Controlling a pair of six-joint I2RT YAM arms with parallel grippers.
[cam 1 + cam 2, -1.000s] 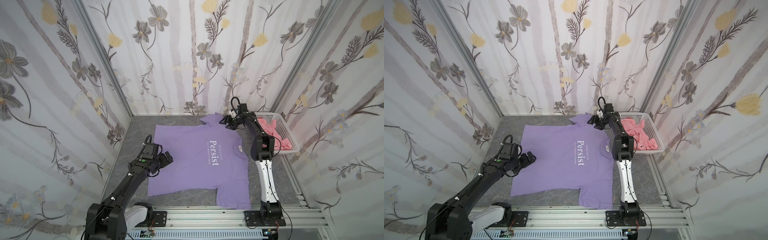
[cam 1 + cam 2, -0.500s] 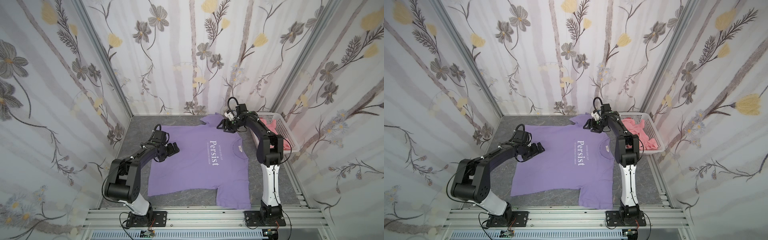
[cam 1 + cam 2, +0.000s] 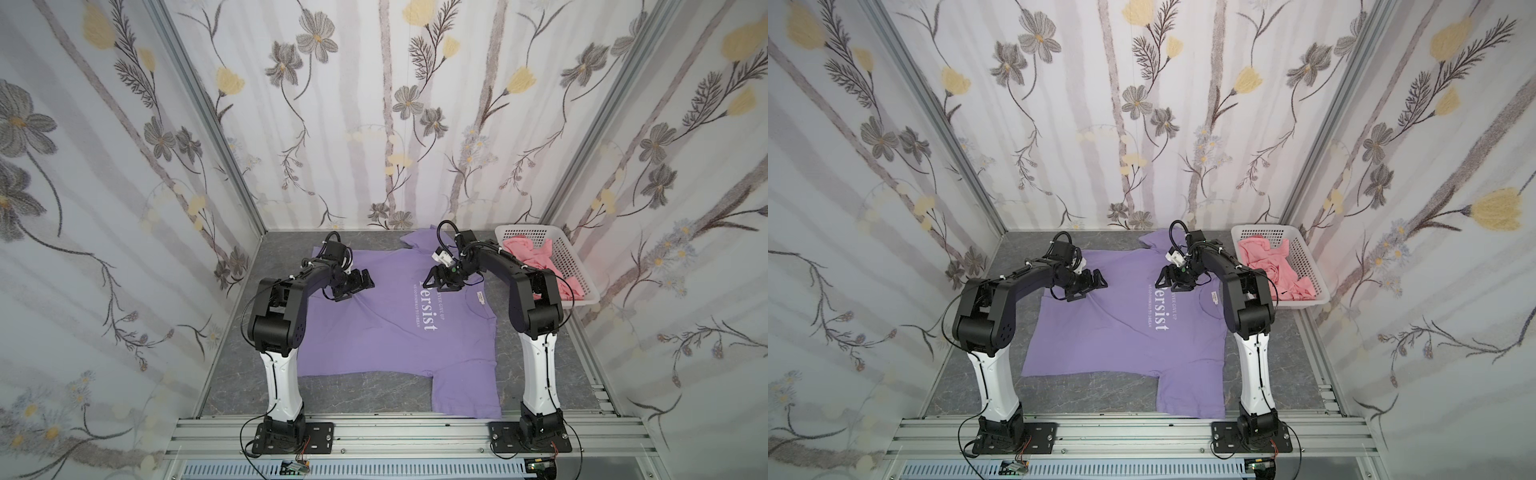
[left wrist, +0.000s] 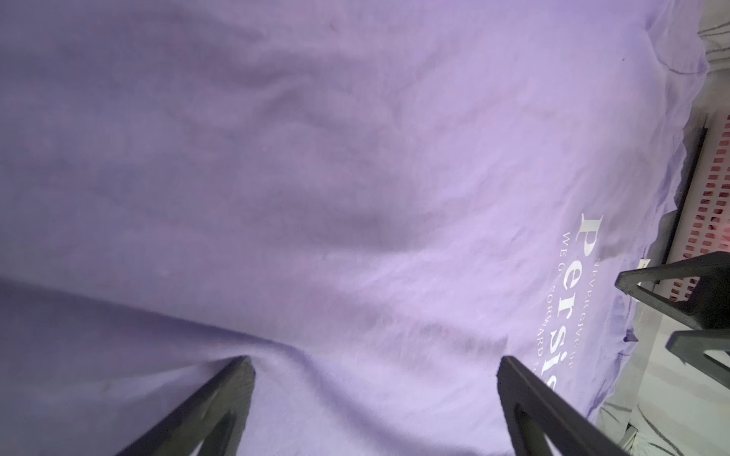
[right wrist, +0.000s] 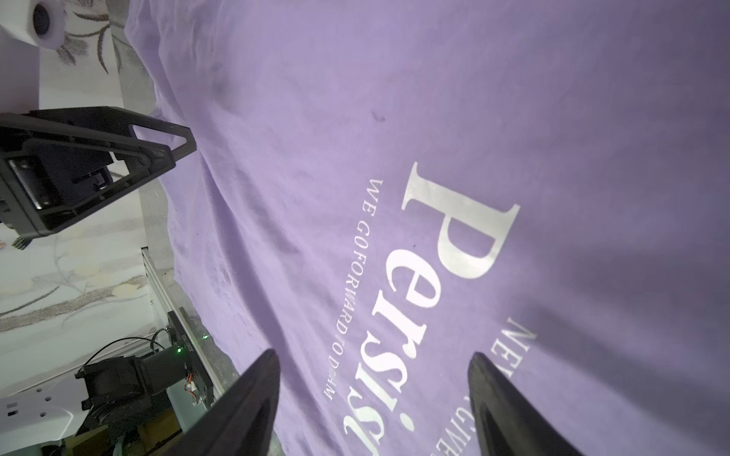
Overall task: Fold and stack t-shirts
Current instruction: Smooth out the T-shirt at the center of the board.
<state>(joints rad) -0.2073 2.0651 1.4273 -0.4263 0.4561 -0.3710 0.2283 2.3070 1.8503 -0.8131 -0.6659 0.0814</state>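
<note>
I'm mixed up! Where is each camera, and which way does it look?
Top views: high above the arm bases, looking down on the purple cotton t-shirt; both arms show.
Left wrist: over the t-shirt, facing its white lettering; open left gripper shows.
Right wrist: over the lettering, facing the left gripper; open right gripper shows.
Both wrists share the lettering.

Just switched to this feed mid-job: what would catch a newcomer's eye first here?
The big lavender t-shirt with white Persist lettering lies spread flat across most of the grey table. Over its far half the left gripper and right gripper face each other, both open and holding nothing. In the far corner on the right arm's side, a white basket holds a crumpled pink garment.
</note>
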